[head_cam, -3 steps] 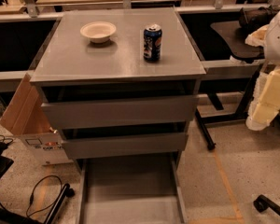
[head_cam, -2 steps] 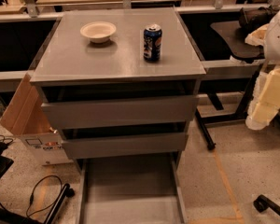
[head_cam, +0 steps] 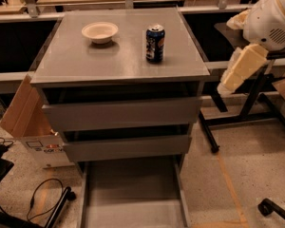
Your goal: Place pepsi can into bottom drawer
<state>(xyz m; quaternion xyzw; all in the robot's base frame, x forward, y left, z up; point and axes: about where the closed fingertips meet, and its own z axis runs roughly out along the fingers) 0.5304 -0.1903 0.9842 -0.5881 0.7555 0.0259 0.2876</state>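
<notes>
grey cabinet (head_cam: 85,61) centre frame | bottom drawer (head_cam: 133,191) pulled out at floor level | gripper (head_cam: 230,82) off cabinet's right side, well apart from can, open and empty | white bowl (head_cam: 100,32) on cabinet top, rear left | pepsi can (head_cam: 155,43) upright on cabinet top, right of bowl, apart

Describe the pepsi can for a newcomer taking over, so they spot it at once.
Find the grey cabinet with its bottom drawer pulled out. On its top, right of the white bowl, stands the pepsi can, upright; the gripper hangs off to the cabinet's right. The can is the only dark blue, silver-topped thing there.
</notes>
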